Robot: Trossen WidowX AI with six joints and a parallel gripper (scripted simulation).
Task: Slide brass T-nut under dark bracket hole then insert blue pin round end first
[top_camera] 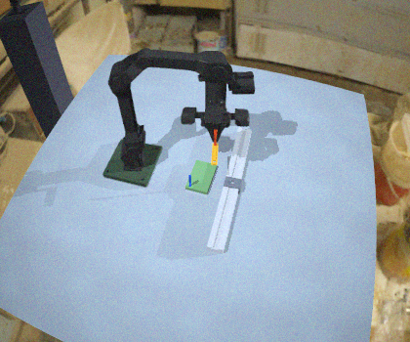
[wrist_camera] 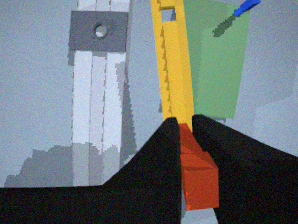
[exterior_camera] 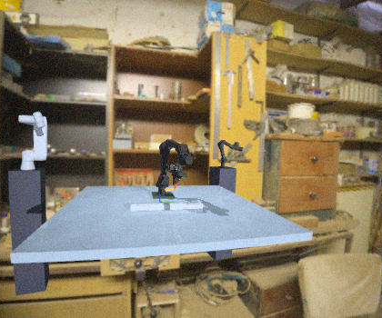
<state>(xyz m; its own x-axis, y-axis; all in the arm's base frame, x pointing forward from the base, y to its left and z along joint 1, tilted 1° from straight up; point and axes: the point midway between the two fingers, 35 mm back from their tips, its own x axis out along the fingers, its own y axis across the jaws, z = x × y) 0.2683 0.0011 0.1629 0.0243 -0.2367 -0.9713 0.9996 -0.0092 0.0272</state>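
Note:
My gripper (top_camera: 215, 139) (wrist_camera: 184, 125) is shut on the orange handle (wrist_camera: 201, 182) of the brass T-nut (top_camera: 215, 155) (exterior_camera: 170, 189) (wrist_camera: 176, 65). The long yellow nut sticks out from the fingertips, roughly straight down, above the table between tray and rail. The aluminum rail (top_camera: 224, 220) (exterior_camera: 139, 207) (wrist_camera: 82, 100) lies left of the nut in the wrist view. The dark bracket (top_camera: 233, 183) (wrist_camera: 80, 37) sits across the rail, its round hole visible. The blue pin (top_camera: 189, 180) (exterior_camera: 160, 198) (wrist_camera: 247, 7) stands upright in the green tray (top_camera: 203, 176) (wrist_camera: 220, 75).
The arm's dark green base plate (top_camera: 154, 154) lies left of the tray in the top view. The tray and rail stand close together on the pale blue table (top_camera: 290, 220). The arm's shadow falls across the rail's far end.

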